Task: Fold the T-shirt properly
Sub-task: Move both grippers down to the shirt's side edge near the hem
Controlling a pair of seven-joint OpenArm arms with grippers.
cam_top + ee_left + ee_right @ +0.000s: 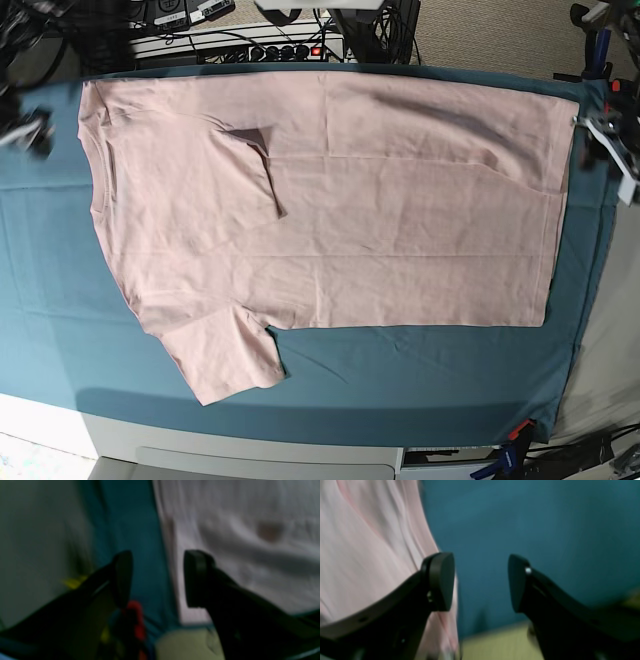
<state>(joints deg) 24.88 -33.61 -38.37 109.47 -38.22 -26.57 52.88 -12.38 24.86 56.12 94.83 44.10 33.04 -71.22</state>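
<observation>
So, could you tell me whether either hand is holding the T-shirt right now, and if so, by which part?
Nothing is held. The left hand and right hand are both open with an empty gap, beside the T-shirt edge over the teal cloth.

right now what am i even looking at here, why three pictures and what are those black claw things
This is a two-armed robot at a table, and each picture comes from a different camera. The wide picture looks down on the whole table: a pale pink T-shirt lies spread out on a teal table cloth, with one sleeve folded in over the body and the other sticking out toward the near edge.

The other two pictures come from small cameras mounted on the robot's wrists, looking out past its pincers. The black claws are those pincers. The left gripper hangs over the shirt's edge and the cloth; the right gripper sits beside the shirt, over the cloth. Both stand open with nothing between them, so nothing is held. Both close-ups are blurred.
</observation>
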